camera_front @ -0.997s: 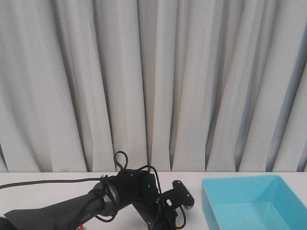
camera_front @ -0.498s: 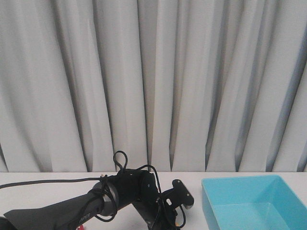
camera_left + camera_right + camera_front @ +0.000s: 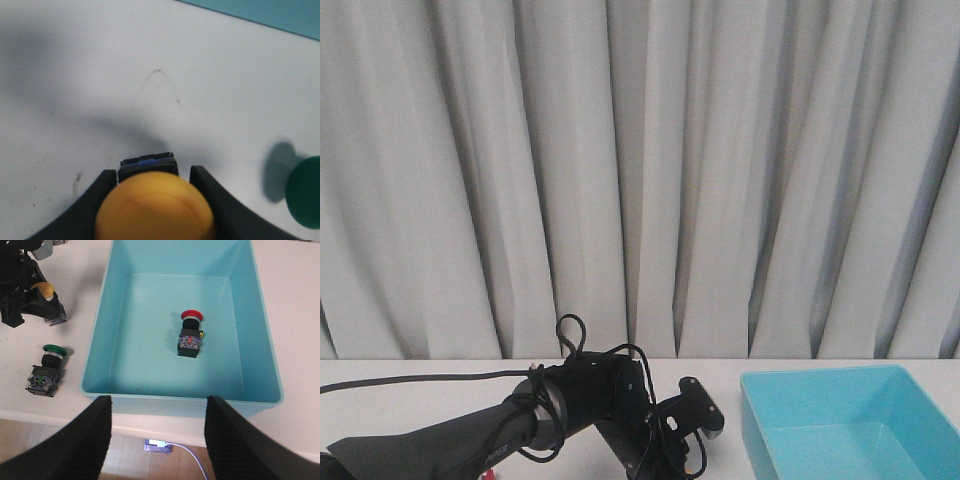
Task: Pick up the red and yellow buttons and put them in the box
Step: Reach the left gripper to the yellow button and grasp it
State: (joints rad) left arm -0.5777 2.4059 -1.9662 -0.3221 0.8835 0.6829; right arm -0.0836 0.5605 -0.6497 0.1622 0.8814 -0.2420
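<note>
In the left wrist view my left gripper (image 3: 152, 172) is shut on the yellow button (image 3: 155, 207), a finger on each side of its round cap, low over the white table. The right wrist view shows that button (image 3: 44, 291) in the black fingers, left of the turquoise box (image 3: 95, 347). The red button (image 3: 191, 332) stands upright inside the box. My right gripper (image 3: 159, 402) is open and empty above the box's near wall. The front view shows the box (image 3: 820, 377) at the right.
A green-capped button (image 3: 47, 370) lies on the table left of the box, near the yellow one; its cap also shows in the left wrist view (image 3: 306, 192). The table's front edge (image 3: 60, 417) runs just below the box, with wooden floor and a cable beyond.
Hardly anything: the left gripper has sunk very slightly in the front view. The box has not moved.
</note>
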